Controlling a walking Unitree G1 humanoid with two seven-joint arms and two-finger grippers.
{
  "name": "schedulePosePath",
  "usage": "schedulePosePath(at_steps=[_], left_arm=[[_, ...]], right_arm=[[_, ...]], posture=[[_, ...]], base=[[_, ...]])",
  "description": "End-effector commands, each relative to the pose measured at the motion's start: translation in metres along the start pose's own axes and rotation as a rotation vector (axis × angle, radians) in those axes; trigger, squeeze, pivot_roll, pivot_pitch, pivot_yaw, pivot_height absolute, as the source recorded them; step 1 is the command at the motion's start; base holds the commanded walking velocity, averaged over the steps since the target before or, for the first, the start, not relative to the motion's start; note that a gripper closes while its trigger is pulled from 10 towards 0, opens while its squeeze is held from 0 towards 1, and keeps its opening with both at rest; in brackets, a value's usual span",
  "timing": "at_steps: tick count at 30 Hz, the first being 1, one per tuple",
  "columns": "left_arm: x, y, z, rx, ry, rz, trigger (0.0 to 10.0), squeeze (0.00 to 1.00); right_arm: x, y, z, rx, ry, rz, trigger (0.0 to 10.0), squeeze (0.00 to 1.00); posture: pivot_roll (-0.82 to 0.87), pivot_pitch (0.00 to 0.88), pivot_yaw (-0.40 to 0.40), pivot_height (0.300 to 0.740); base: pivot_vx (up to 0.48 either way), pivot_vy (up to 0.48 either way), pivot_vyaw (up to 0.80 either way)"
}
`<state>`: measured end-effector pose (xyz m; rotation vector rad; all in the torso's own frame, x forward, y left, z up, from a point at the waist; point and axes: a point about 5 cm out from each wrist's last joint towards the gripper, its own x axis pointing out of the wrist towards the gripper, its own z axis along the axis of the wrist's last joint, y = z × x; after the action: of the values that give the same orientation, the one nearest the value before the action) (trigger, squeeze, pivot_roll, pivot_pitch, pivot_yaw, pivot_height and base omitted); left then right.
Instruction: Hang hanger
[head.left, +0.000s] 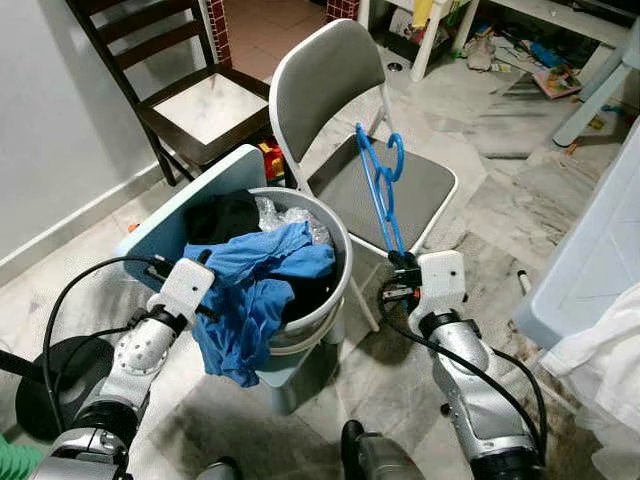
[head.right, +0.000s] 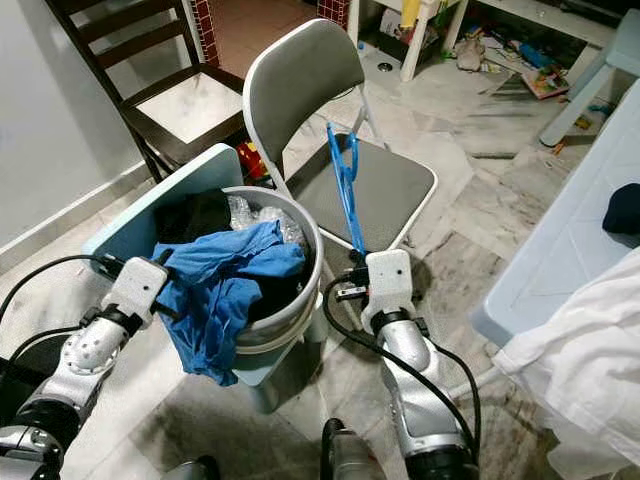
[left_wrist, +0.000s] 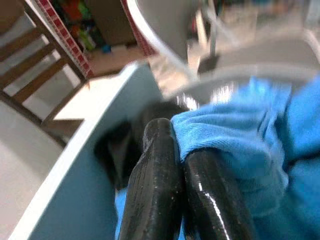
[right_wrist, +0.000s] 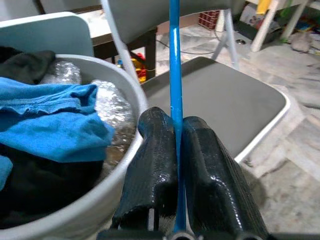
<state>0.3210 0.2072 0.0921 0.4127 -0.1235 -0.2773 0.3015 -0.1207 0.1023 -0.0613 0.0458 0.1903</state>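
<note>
Your left pincer (head.left: 205, 262) sat at the near left of the white bucket (head.left: 338, 268), its fingers (left_wrist: 155, 165) pressed together on a fold of the blue shirt (head.left: 255, 285) draped over the rim; in the head views a dark fingertip showed against the cloth, and only the wrist view showed the pinch, though blurred. The dark clothes (head.left: 225, 215) under the shirt were hard to make out. To the right, your right pincer (head.left: 400, 262) pinched the blue hanger (head.left: 380, 185) by its lower end, holding it upright over the grey folding chair (head.left: 420, 190). The right wrist view cut the hanger's hook off.
</note>
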Motion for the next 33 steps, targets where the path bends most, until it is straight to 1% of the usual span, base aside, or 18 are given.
schedulePosePath(at_steps=[1,3,4,5,6,7,9,11,12,14,15,22,23,24,26,30,32,33], left_arm=[[0.004,0.003,0.010,-0.083,-0.039,-0.001,0.0,0.00],[0.008,0.007,0.020,-0.163,-0.070,0.022,0.0,0.00],[0.012,0.010,0.025,-0.266,-0.079,0.045,0.0,0.00],[0.015,0.014,0.036,-0.419,-0.105,0.061,0.0,0.00],[0.015,0.014,0.036,-0.419,-0.105,0.061,0.0,0.00],[0.017,0.015,0.047,-0.605,-0.136,0.048,0.0,0.00],[0.016,0.013,0.063,-0.717,-0.180,-0.030,0.0,0.00],[0.010,0.003,0.081,-0.859,-0.215,-0.155,0.0,0.00],[0.010,0.003,0.081,-0.859,-0.215,-0.155,0.0,0.00],[0.005,-0.004,0.087,-0.923,-0.210,-0.226,0.0,0.00],[0.005,-0.004,0.087,-0.923,-0.210,-0.226,0.0,0.00],[0.000,-0.026,0.103,-0.992,-0.166,-0.417,0.0,0.00],[-0.001,-0.032,0.114,-1.008,-0.160,-0.493,0.0,0.00],[-0.001,-0.032,0.114,-1.008,-0.160,-0.493,0.0,0.00],[0.003,-0.036,0.132,-1.070,-0.184,-0.576,0.0,0.00],[0.008,-0.028,0.135,-1.113,-0.182,-0.549,0.0,0.00],[0.010,-0.019,0.119,-1.125,-0.141,-0.464,0.0,0.00],[0.010,-0.013,0.102,-1.113,-0.090,-0.388,0.0,0.00]], right_arm=[[0.002,0.001,0.000,0.005,-0.011,0.000,10.0,0.00],[0.004,0.002,0.000,0.008,-0.013,0.004,10.0,0.00],[0.005,0.003,0.000,0.010,-0.014,0.007,10.0,0.00],[0.007,0.004,0.000,0.013,-0.016,0.010,10.0,0.00],[0.007,0.004,0.000,0.013,-0.016,0.010,10.0,0.00],[0.008,0.005,0.000,0.015,-0.017,0.013,10.0,0.00],[0.010,0.007,-0.001,0.019,-0.018,0.020,10.0,0.00],[0.012,0.012,-0.003,0.023,-0.016,0.035,10.0,0.00],[0.012,0.012,-0.003,0.023,-0.016,0.035,10.0,0.00],[0.013,0.015,-0.003,0.026,-0.016,0.040,10.0,0.00],[0.013,0.015,-0.003,0.026,-0.016,0.040,10.0,0.00],[0.015,0.016,-0.004,0.031,-0.020,0.040,10.0,0.00],[0.016,0.014,-0.003,0.028,-0.027,0.032,10.0,0.00],[0.016,0.014,-0.003,0.028,-0.027,0.032,10.0,0.00],[0.016,0.010,-0.002,0.024,-0.033,0.013,10.0,0.00],[0.016,0.007,-0.004,0.022,-0.036,-0.001,10.0,0.00],[0.014,0.006,-0.005,0.022,-0.034,-0.005,10.0,0.00],[0.014,0.006,-0.006,0.022,-0.034,-0.006,10.0,0.00]], posture=[[-0.11,0.178,-0.003,0.740],[-0.10,0.173,-0.001,0.740],[-0.10,0.173,-0.001,0.740],[-0.08,0.173,0.000,0.740],[-0.08,0.173,0.000,0.740],[-0.07,0.179,-0.001,0.740],[-0.05,0.184,-0.001,0.740],[-0.04,0.196,0.001,0.740],[-0.04,0.196,0.001,0.740],[-0.03,0.202,0.003,0.740],[-0.03,0.202,0.003,0.740],[-0.03,0.194,0.008,0.740],[-0.04,0.190,0.010,0.740],[-0.04,0.190,0.010,0.740],[-0.05,0.177,0.017,0.740],[-0.06,0.171,0.023,0.740],[-0.06,0.170,0.023,0.740],[-0.06,0.172,0.020,0.740]], base=[[0.000,0.000,0.00],[0.000,0.000,0.00],[0.000,0.000,0.00],[0.000,0.000,0.00],[0.000,0.000,0.00],[0.000,0.000,0.00],[0.000,0.000,0.00],[0.000,0.000,0.00],[0.000,0.000,0.00],[0.000,0.000,0.00],[0.000,0.000,0.00],[0.000,0.000,0.00],[0.000,0.000,0.00],[0.000,0.000,0.00],[0.000,0.000,0.00],[0.000,0.000,0.00],[0.000,0.000,0.00],[0.000,0.000,0.00]])
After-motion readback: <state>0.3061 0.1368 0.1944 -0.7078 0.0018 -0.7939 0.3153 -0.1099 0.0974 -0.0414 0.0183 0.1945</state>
